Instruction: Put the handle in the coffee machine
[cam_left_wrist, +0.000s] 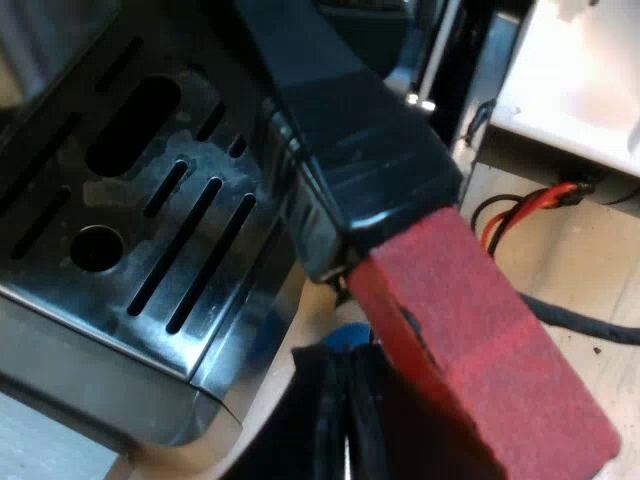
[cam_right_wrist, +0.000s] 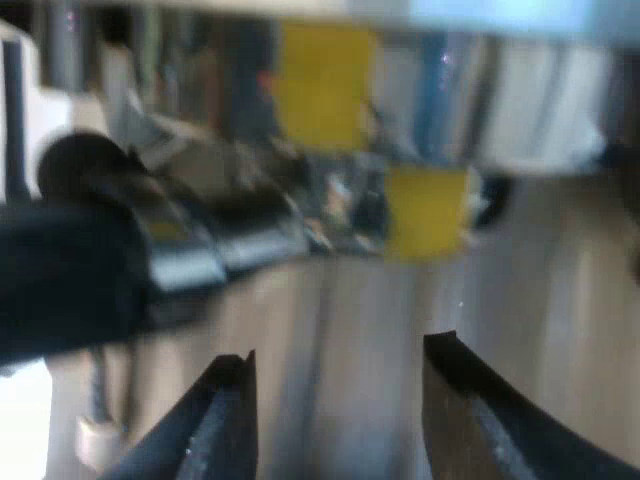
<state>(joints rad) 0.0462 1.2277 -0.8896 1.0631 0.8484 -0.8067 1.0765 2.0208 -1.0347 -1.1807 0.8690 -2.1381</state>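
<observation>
The holder's dark handle (cam_left_wrist: 350, 130) runs close past the camera over the espresso machine's slotted metal drip tray (cam_left_wrist: 150, 200). Its red end (cam_left_wrist: 480, 340) lies against the black fingers of my left gripper (cam_left_wrist: 350, 410), which looks shut on it. The holder's metal head is hidden. In the right wrist view my right gripper (cam_right_wrist: 340, 410) hangs open over the wooden table (cam_right_wrist: 340, 300), with nothing between its fingers (cam_right_wrist: 215, 420).
A small blue thing (cam_left_wrist: 350, 335) shows just under the handle near the left fingers. Red and black wires (cam_left_wrist: 520, 205) lie on the table beside the machine. A dark arm (cam_right_wrist: 70, 270) and blurred yellow shapes (cam_right_wrist: 425, 210) lie beyond the right gripper.
</observation>
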